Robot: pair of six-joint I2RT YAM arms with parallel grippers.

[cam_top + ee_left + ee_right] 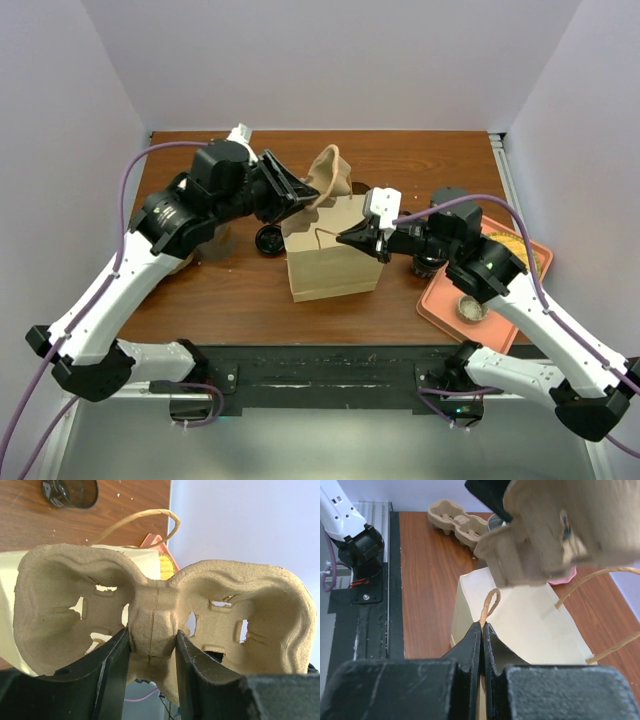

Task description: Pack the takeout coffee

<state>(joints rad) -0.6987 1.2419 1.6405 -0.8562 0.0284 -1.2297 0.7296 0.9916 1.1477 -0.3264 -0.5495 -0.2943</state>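
Note:
My left gripper (292,196) is shut on the middle ridge of a tan pulp cup carrier (331,176) and holds it tilted above the open top of the cream paper bag (330,262). The wrist view shows the jaws (152,636) clamped on the carrier (240,610). My right gripper (346,238) is shut on the bag's twine handle (490,602), seen pinched between its jaws (482,626). A small dark round cup-like thing (268,240) sits on the table beyond the bag in the left wrist view (70,491). I cannot tell whether it is the takeout coffee.
A second pulp carrier (457,519) lies on the table under my left arm, with a grey cup (495,523) beside it. A pink tray (532,256) at the right holds a small bowl (470,307). A dark object (430,266) sits under my right arm.

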